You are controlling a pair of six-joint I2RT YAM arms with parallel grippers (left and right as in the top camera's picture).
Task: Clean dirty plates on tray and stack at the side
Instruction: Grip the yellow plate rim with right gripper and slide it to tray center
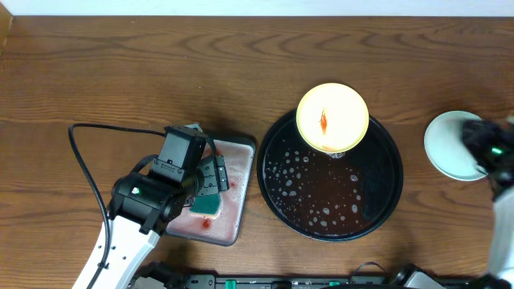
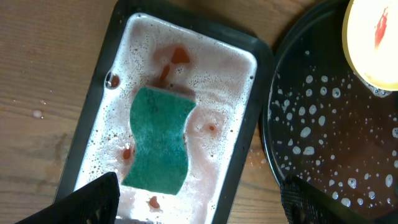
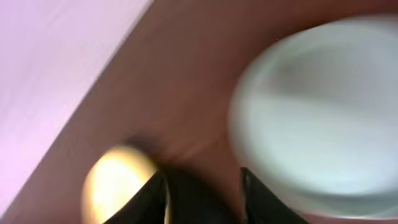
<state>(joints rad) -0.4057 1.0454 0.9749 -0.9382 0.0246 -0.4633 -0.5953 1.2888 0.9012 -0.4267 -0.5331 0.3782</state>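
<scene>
Pale yellow plate (image 1: 332,118), red-smeared, sits at the far rim of the black tray (image 1: 377,201). A mint plate (image 1: 446,144) lies right of it, part hidden under the right gripper (image 3: 203,186), whose blurred jaws stand slightly apart, empty. Left gripper (image 2: 199,186) hangs wide open, empty, above the sponge (image 2: 158,140), its fingers mostly cut off

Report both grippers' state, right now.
Left gripper: open, holding nothing, above the sponge.
Right gripper: open, nothing between its fingers, though the view is blurred.
</scene>
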